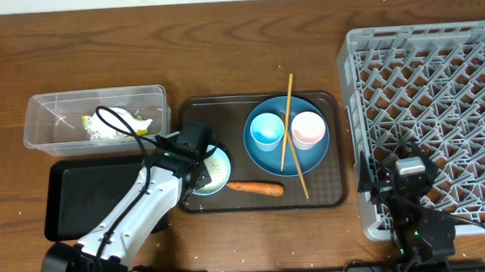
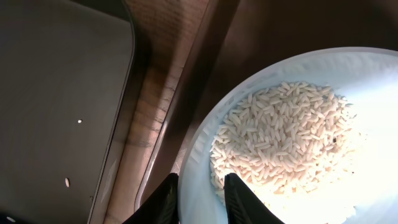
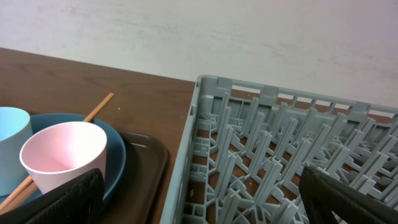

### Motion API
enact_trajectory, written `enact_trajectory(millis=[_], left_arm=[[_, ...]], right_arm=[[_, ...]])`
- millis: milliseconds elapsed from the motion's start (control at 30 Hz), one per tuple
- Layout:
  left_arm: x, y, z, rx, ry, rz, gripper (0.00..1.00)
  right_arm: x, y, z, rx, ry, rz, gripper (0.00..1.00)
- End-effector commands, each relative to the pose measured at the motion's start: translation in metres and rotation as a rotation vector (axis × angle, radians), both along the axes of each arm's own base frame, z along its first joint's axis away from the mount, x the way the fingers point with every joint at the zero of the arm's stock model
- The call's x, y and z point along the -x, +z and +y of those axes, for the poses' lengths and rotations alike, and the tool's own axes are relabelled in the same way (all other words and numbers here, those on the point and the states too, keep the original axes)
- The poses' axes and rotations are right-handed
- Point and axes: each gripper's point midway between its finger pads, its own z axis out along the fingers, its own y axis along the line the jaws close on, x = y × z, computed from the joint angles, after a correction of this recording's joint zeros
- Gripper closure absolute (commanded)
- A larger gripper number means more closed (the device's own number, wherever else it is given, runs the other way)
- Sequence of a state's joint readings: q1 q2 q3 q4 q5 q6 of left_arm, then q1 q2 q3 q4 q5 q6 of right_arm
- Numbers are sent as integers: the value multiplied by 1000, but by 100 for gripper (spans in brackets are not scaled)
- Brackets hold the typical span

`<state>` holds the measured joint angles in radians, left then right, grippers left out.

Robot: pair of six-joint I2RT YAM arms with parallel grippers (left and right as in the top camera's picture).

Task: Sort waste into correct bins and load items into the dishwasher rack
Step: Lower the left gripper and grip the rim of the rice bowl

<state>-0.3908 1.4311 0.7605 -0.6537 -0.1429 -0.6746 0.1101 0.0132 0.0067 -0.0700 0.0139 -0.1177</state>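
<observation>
My left gripper (image 2: 200, 200) is part open around the rim of the small pale blue bowl (image 2: 298, 74), which holds white rice (image 2: 280, 134) and sits on the brown serving tray (image 1: 330, 194). The carrot (image 1: 256, 187) lies beside the bowl (image 1: 214, 173). The blue plate (image 1: 265, 156) carries the light blue cup (image 1: 267, 129), the white-pink cup (image 1: 308, 129) and the chopsticks (image 1: 287, 125). The wrapper (image 1: 111, 125) lies in the clear tub (image 1: 47, 110). The black tray (image 1: 86, 196) holds a couple of rice grains (image 2: 67, 182). My right gripper (image 3: 199, 199) is open over the grey rack's (image 1: 441, 73) left front corner.
The brown serving tray's rim (image 2: 186, 124) runs between the bowl and the black tray (image 2: 56, 93). The white-pink cup (image 3: 62, 155) and the plate's rim (image 3: 118, 155) stand just left of the rack wall (image 3: 193, 143). A pale wall rises behind the table.
</observation>
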Motion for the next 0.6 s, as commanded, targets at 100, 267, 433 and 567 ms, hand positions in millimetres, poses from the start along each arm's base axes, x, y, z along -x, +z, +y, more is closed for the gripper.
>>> enact_trajectory(millis=[100, 267, 433, 567], left_arm=[[6, -6, 7, -29, 17, 15, 73], [7, -7, 7, -29, 16, 15, 74], [5, -7, 7, -26, 17, 10, 74], [7, -8, 7, -28, 16, 14, 73]], right_arm=[[0, -1, -1, 11, -3, 3, 1], [0, -1, -1, 11, -3, 3, 1], [0, -1, -1, 11, -3, 3, 1], [0, -1, -1, 11, -3, 3, 1]])
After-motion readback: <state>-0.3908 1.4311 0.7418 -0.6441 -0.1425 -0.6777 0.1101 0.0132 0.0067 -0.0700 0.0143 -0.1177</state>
